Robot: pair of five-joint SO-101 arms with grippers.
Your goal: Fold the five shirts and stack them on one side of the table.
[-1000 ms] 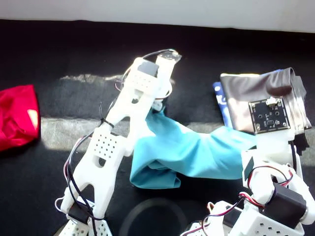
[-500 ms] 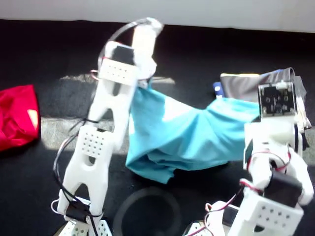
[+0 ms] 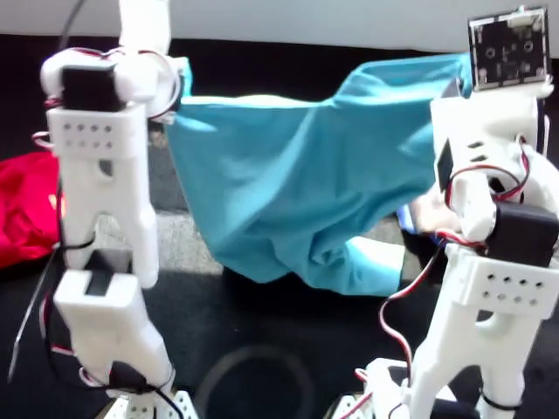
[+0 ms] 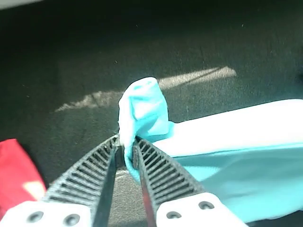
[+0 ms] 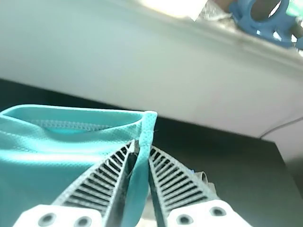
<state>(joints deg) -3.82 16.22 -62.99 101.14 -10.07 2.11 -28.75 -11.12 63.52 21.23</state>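
Observation:
A teal shirt (image 3: 297,175) hangs spread in the air between both raised arms, its lower folds reaching down to the black table (image 3: 262,314). My left gripper (image 4: 127,147) is shut on one bunched corner of the teal shirt (image 4: 144,109). My right gripper (image 5: 139,150) is shut on the stitched hem of the teal shirt (image 5: 71,137). In the high view the left gripper (image 3: 166,87) sits at the cloth's upper left, and the right arm (image 3: 489,157) stands at its upper right. A crumpled red shirt (image 3: 26,209) lies at the table's left edge, and the red shirt (image 4: 16,175) lies below the left gripper.
A pale wall (image 5: 94,56) rises behind the table's far edge. Behind the right arm, a folded stack (image 3: 419,214) is mostly hidden. A sunlit strip (image 3: 188,240) crosses the table under the hanging cloth.
Both arms have risen steeply, lifting the teal shirt off the table and stretching it wide between them. The folded stack at the right is now covered by the right arm and cloth.

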